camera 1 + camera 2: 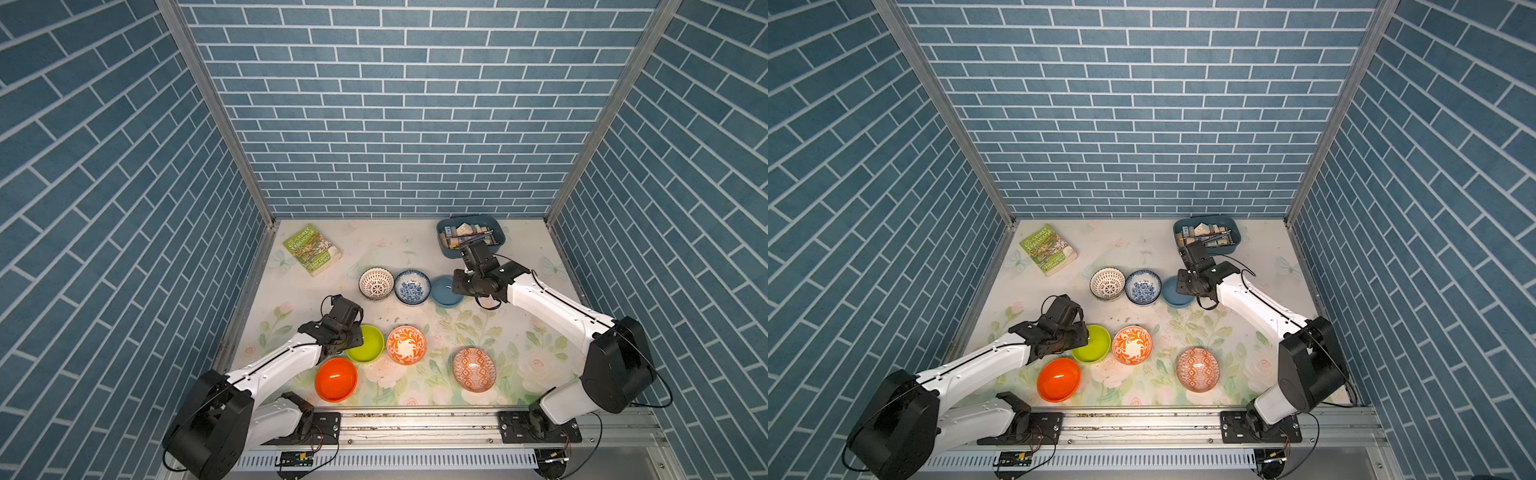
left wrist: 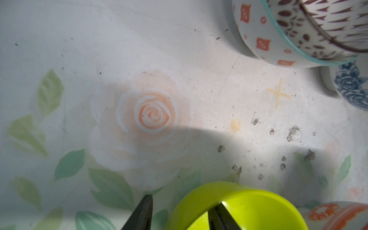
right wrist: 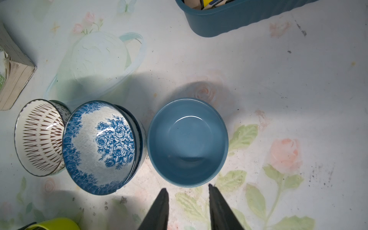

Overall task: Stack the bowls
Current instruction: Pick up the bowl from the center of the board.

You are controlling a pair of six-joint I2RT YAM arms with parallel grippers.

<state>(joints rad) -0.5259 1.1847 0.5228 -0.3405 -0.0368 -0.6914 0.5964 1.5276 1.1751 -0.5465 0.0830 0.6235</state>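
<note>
My left gripper (image 2: 182, 201) is open and straddles the near rim of the lime bowl (image 1: 368, 344). One finger is inside the bowl and the other stands outside, with a gap to the wall. The right gripper (image 3: 187, 187) is open over the table just short of the plain blue bowl (image 3: 188, 142), with nothing between its fingers. Left of that bowl a blue-floral bowl (image 3: 101, 146) sits nested on another, then a white lattice bowl (image 3: 40, 137) in an orange-dotted one (image 2: 258, 39). In front stand a plain orange bowl (image 1: 336, 379) and two orange-patterned bowls (image 1: 406, 345) (image 1: 473, 370).
A green book (image 1: 312, 249) lies at the back left. A blue tray (image 1: 469, 235) of pencils stands at the back right, just behind the right wrist. Brick-patterned walls close three sides, and a metal rail (image 1: 415, 419) runs along the front.
</note>
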